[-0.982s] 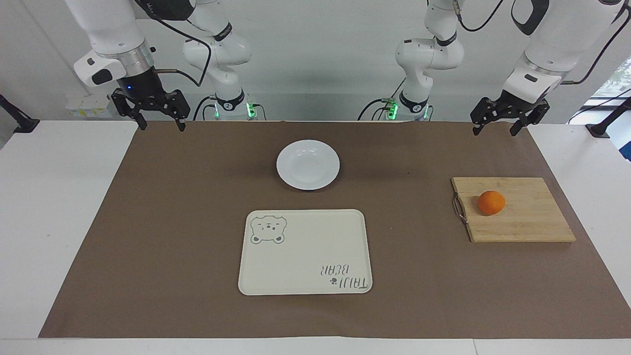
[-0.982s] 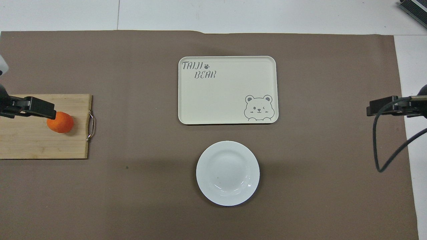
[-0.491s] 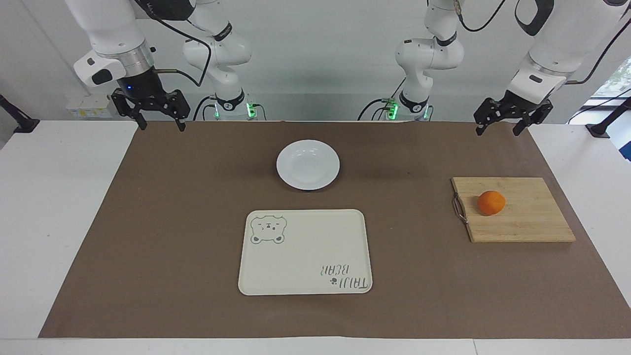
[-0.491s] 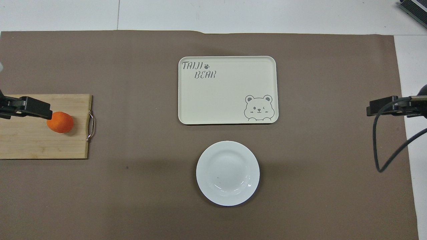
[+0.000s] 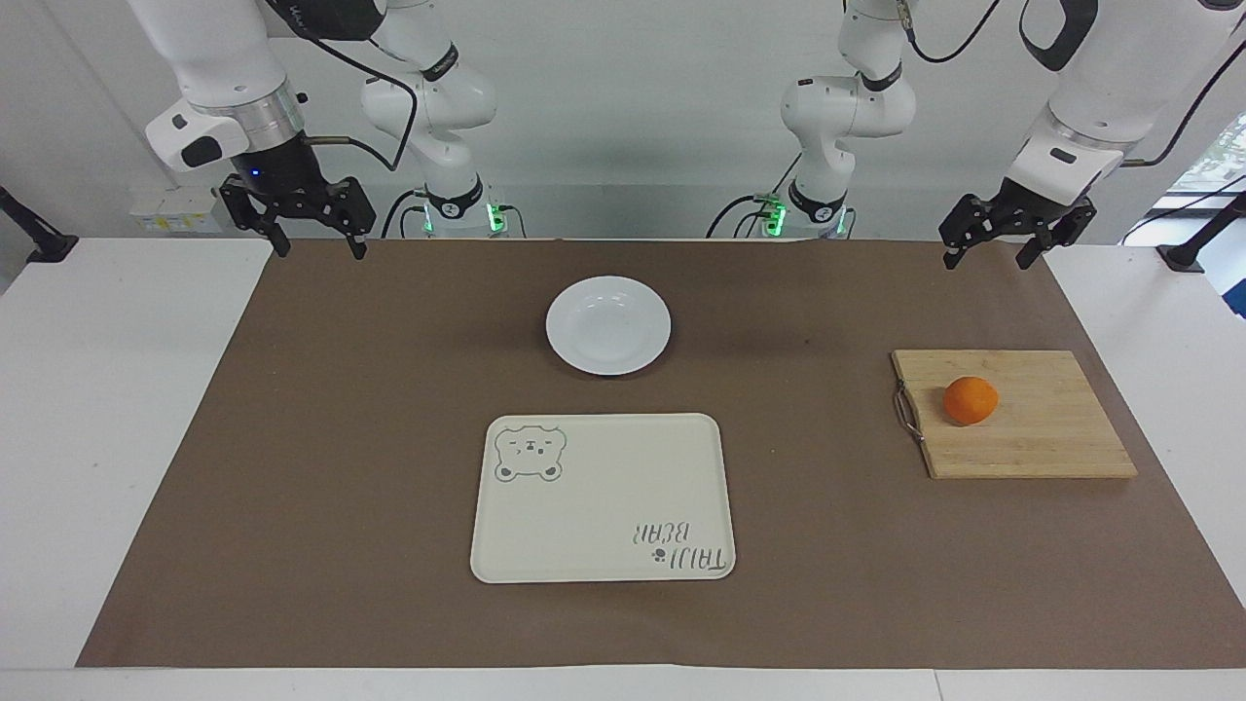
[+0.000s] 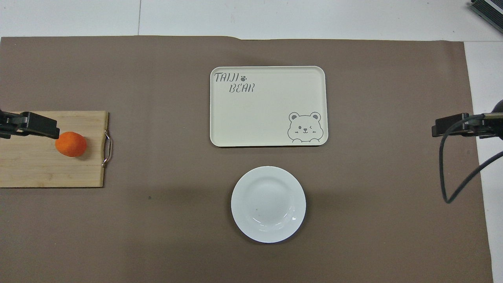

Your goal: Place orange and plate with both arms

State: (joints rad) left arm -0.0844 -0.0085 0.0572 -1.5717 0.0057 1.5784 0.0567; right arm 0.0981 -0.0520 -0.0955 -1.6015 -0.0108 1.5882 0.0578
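While both arms hang raised, their jaws gape empty

We see wide bare mat point(image 5: 321, 438) between things, so a pincer could pass on all sides. The plate point(image 5: 608, 324) sits mid-table with nothing on it, open from above. The tray point(image 5: 603, 498) lies just beside it, farther from the robots, a narrow gap between them. The orange point(image 5: 971, 400) sits on the board point(image 5: 1032, 438) at the left arm's end, clear all round. Both pincers, left point(image 5: 999, 252) and right point(image 5: 313, 242), hang spread over the mat's edge by the robots, touching nothing.
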